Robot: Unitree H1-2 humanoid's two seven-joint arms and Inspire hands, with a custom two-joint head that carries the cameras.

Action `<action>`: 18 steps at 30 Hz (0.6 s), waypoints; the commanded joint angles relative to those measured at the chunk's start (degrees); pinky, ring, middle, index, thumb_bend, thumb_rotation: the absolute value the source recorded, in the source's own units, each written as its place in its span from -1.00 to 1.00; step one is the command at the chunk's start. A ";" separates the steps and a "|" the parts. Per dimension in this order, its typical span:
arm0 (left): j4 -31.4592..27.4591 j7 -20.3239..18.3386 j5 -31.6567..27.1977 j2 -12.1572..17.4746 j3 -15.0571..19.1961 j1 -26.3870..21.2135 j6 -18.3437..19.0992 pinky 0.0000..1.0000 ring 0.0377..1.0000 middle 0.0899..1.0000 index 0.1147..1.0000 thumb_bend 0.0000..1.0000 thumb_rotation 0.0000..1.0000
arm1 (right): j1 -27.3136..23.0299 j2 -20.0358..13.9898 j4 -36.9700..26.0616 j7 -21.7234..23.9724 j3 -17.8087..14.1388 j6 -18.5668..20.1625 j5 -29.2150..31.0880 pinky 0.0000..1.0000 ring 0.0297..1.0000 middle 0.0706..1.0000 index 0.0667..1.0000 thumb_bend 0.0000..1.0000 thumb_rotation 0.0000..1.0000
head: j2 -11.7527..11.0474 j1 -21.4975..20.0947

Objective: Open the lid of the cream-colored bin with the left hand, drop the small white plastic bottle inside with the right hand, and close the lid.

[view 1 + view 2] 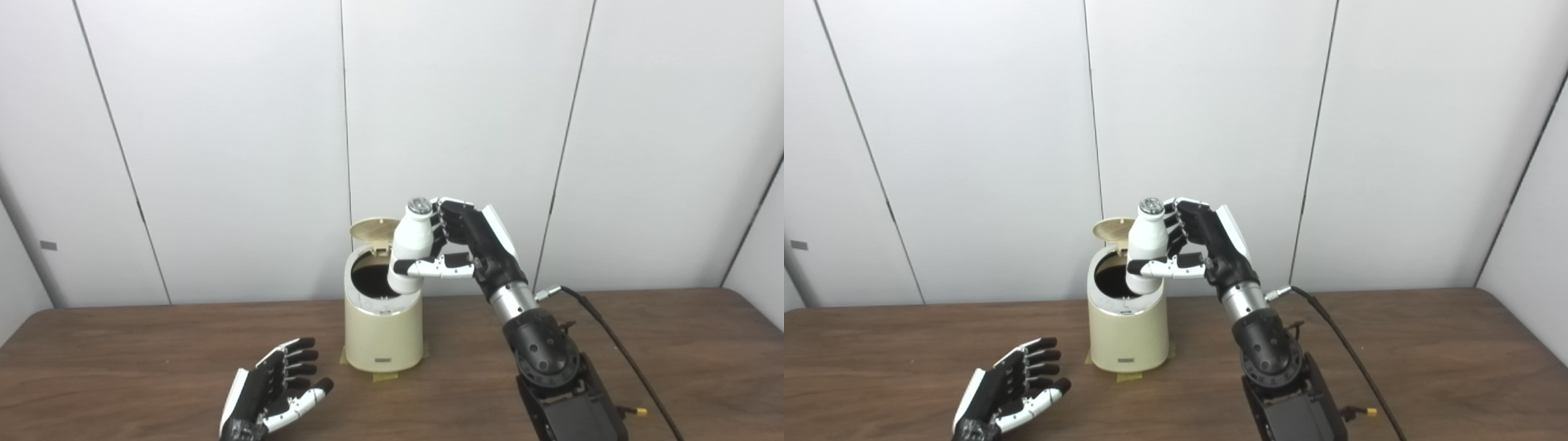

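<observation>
The cream-colored bin (384, 334) stands mid-table with its round lid (373, 230) flipped up at the back, showing a dark opening (372, 280). My right hand (456, 248) is shut on the small white plastic bottle (409, 248), holding it upright with its silver cap on top. The bottle's base hangs just over the right rim of the opening. My left hand (275, 392) rests low over the table, left and in front of the bin, fingers spread and holding nothing.
The brown wooden table (122, 355) carries the bin, fixed with tape at its base (384, 375). A black cable (612, 343) runs from my right wrist across the table's right side. White wall panels stand close behind.
</observation>
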 commanded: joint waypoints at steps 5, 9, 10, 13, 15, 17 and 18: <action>-1.84 0.68 -0.06 -0.81 -0.05 -2.41 -0.61 0.34 0.41 0.46 0.54 0.36 -0.77 | -5.34 1.05 2.16 -0.98 -0.01 -0.39 -0.10 -0.36 -0.28 -0.13 0.01 0.03 -1.00 | 0.15 0.57; -1.94 0.66 -0.29 -1.23 0.05 -2.37 -0.67 0.33 0.41 0.45 0.54 0.37 -0.78 | -6.01 1.14 4.46 -1.32 0.45 -1.10 -0.93 -0.32 -0.24 -0.13 -0.01 0.03 -1.00 | 0.28 1.05; -2.09 0.66 -0.26 -1.29 0.04 -2.31 -0.57 0.33 0.41 0.45 0.53 0.37 -0.78 | -6.28 1.14 5.44 -1.51 0.63 -1.78 -1.15 -0.31 -0.23 -0.13 -0.01 0.03 -1.00 | 0.29 1.07; -2.70 0.71 -0.06 -1.48 -0.06 -2.09 -0.30 0.34 0.40 0.45 0.54 0.36 -0.78 | -7.22 1.20 8.33 -2.02 0.95 -3.86 -1.21 -0.33 -0.25 -0.12 0.00 0.03 -1.00 | 0.44 1.33; -2.91 0.80 0.09 -1.59 -0.11 -1.99 -0.26 0.32 0.40 0.45 0.54 0.37 -0.77 | -8.03 1.40 10.20 -2.24 0.86 -4.63 -0.76 -0.34 -0.26 -0.10 0.00 0.03 -1.00 | 0.60 1.53; -3.14 0.94 0.39 -1.68 -0.19 -1.90 0.04 0.31 0.40 0.45 0.54 0.37 -0.76 | -8.85 1.48 12.04 -2.66 0.87 -5.24 -0.68 -0.35 -0.26 -0.10 0.00 0.03 -1.00 | 0.67 1.64; -3.29 0.98 0.33 -1.80 -0.16 -1.85 0.26 0.32 0.41 0.45 0.54 0.38 -0.76 | -9.17 1.48 12.86 -3.01 0.93 -5.68 -0.83 -0.35 -0.27 -0.10 0.00 0.03 -1.00 | 0.72 1.75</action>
